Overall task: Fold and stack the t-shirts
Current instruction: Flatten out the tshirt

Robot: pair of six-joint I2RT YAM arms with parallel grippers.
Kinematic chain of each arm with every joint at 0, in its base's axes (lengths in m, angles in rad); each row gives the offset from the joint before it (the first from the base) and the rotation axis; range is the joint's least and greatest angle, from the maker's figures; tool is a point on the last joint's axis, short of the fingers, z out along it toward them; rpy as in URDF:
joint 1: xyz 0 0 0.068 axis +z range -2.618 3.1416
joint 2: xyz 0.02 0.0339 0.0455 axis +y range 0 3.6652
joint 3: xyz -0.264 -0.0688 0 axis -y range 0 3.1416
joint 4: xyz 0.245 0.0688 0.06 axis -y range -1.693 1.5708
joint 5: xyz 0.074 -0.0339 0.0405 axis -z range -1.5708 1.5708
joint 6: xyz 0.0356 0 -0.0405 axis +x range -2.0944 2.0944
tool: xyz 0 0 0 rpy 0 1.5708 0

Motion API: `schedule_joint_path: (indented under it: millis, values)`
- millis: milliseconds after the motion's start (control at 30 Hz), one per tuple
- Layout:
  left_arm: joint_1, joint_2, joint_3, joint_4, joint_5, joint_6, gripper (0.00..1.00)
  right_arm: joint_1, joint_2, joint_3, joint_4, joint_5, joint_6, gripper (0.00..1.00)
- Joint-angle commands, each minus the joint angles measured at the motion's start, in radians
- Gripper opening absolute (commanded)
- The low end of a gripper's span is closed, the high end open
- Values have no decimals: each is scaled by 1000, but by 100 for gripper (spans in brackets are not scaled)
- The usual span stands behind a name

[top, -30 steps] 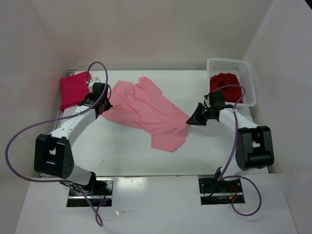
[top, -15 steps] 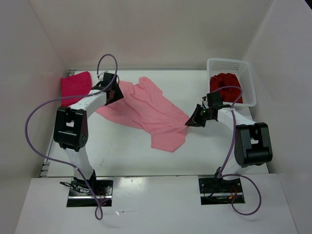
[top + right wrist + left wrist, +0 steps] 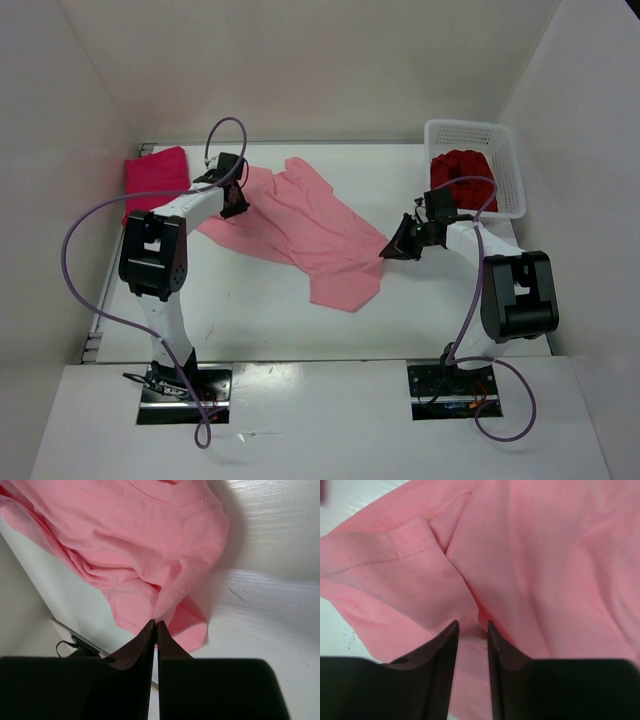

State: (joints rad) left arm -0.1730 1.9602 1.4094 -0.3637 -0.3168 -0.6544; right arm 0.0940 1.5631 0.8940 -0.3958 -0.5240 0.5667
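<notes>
Salmon pink t-shirt (image 3: 300,230) spread crumpled across the middle of the table (image 3: 260,320), its right edge pinched in the clenched right gripper (image 3: 156,623), the left gripper (image 3: 472,625) with jaws slightly parted over a fold at its upper left part.

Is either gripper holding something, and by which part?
The right gripper pinches the light salmon pink cloth t-shirt by a fold at its right-hand edge. The left gripper, jaws apart above it, holds nothing.

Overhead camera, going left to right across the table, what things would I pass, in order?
The magenta shirt → pink shirt → right gripper, pinching that shirt's right edge → white basket with the dark red shirt inside.
</notes>
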Motion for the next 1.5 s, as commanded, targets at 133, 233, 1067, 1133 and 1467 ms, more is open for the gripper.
schedule_joint_path:
  millis: [133, 233, 1067, 1133, 1467]
  values:
    - [1, 6, 16, 11, -19, 18, 11, 9, 9, 23, 40, -21, -27, 7]
    - [1, -38, -33, 11, -39, 9, 1, 9, 9, 23, 40, -21, -27, 7]
    - [87, -1359, -1015, -182, 136, -729, 53, 9, 23, 31, 12, -2, -27, 7]
    - [122, -1441, -1015, -225, 124, -690, 100, 9, 23, 31, 12, 9, -27, 7]
    - [147, -956, -703, 69, 82, -236, 79, 9, 43, 22, 21, -2, -27, 10]
